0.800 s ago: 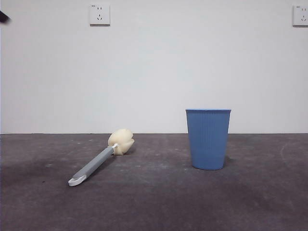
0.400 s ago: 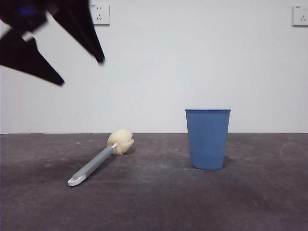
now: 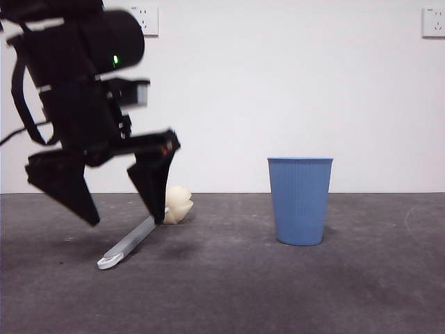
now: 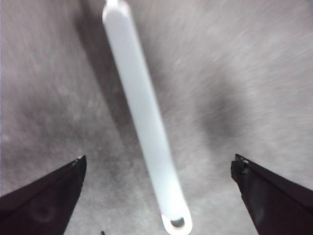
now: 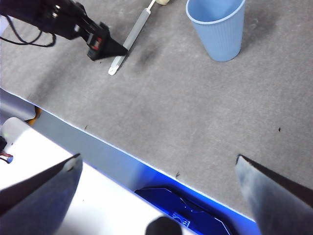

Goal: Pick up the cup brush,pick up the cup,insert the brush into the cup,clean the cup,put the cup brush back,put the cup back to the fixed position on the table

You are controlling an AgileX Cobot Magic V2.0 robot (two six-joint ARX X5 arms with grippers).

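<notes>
On the left of the front view, the left gripper (image 3: 122, 205) hung just above the dark grey matte table (image 3: 229, 292), its two black jaws spread wide and holding nothing. Below it lay the cup brush (image 3: 135, 239), a long flat grey handle with a white looped tip and a cream-yellow lobed sponge head; one jaw hid part of the sponge. In the left wrist view the handle (image 4: 144, 122) ran between the parted jaws, untouched, and the sponge end was cut off at the picture's edge (this view was also blurred). The brush looked light, its handle stiff and probably smooth, its sponge soft, so mid-handle seemed the best hold. Further right stood the cup (image 3: 300, 200), a light blue ribbed plastic tumbler, upright and well apart from the brush; its inside was hidden. It looked light and slightly squeezable. The right gripper (image 5: 156, 196) waited open, off the table's near edge.
</notes>
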